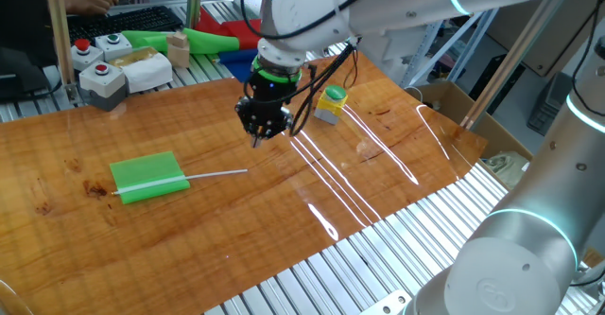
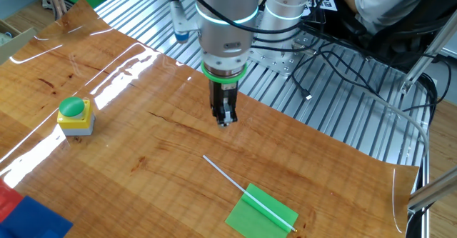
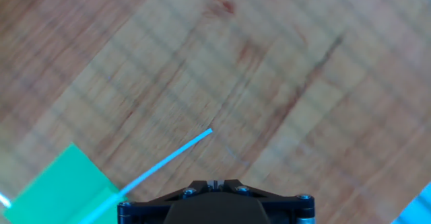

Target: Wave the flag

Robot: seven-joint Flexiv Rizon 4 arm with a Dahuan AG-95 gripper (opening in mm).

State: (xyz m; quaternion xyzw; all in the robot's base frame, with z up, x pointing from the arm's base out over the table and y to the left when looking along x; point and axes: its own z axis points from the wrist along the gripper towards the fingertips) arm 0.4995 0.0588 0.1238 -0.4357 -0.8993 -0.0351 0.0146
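The flag lies flat on the wooden table: a bright green sheet [image 1: 149, 176] on a thin white stick [image 1: 217, 173] whose free end points toward my gripper. It also shows in the other fixed view [image 2: 262, 211] and at the lower left of the hand view [image 3: 57, 187], where the stick tip [image 3: 210, 131] lies just ahead of the fingers. My gripper [image 1: 257, 133] hangs above the table a short way beyond the stick's free end. Its fingers [image 2: 225, 116] are pressed together and hold nothing. In the hand view the gripper [image 3: 214, 182] shows only as a closed tip.
A yellow box with a green button [image 1: 331, 102] stands behind the gripper, also seen in the other fixed view [image 2: 75, 115]. Grey button boxes [image 1: 99, 69] and green cone pieces [image 1: 189, 41] sit at the back. Blue and red flat pieces [image 2: 21, 213] lie at a corner. The lower part of my own arm [image 1: 529, 239] stands at the right.
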